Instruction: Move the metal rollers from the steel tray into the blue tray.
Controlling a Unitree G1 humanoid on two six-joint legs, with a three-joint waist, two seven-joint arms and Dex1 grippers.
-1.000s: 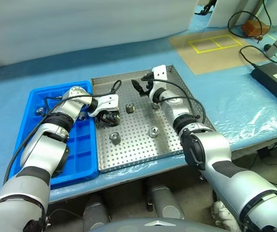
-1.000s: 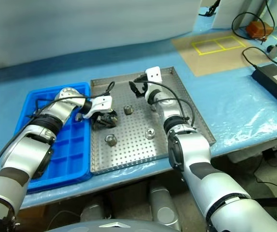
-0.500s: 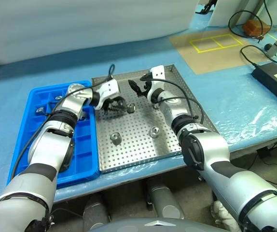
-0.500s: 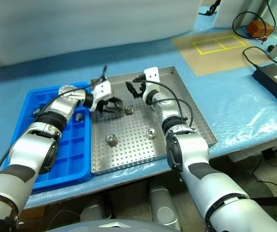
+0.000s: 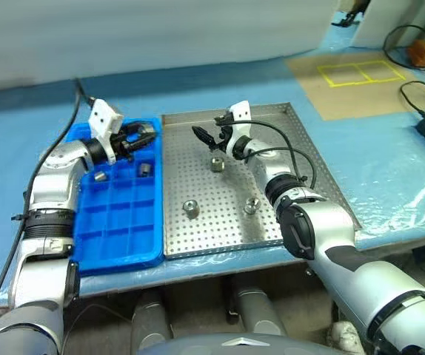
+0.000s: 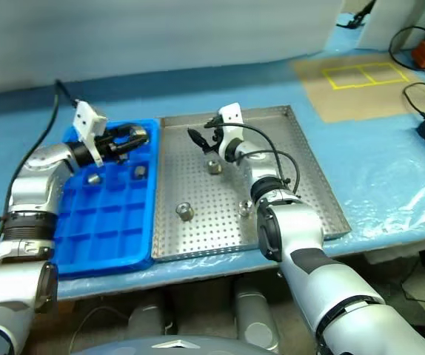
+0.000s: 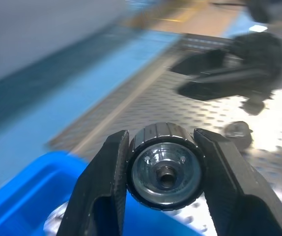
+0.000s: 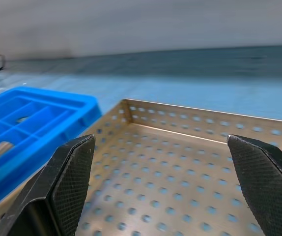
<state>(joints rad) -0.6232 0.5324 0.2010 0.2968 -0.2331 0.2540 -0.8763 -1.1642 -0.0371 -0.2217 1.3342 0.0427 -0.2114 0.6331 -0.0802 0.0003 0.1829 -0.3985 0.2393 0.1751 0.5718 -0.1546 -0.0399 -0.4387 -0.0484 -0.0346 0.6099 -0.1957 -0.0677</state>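
Gripping a roller, the left claw hangs over the far end of the blue tray, fingers pinched on the roller's ribbed sides; end-on it's a short silver cylinder with a dark rim and a small central hole. Several more rollers already sit in the blue tray's far compartments. On the steel tray, a perforated silver square with a low rim, three rollers lie loose: one near the middle far side, two nearer the front, well apart. The right claw hovers over the steel tray's far part with its fingers spread wide and nothing between them, just beyond the far roller. Both trays sit side by side, edges touching, on the blue-covered desk. Cables and a brown mat with yellow lines lie off to the right
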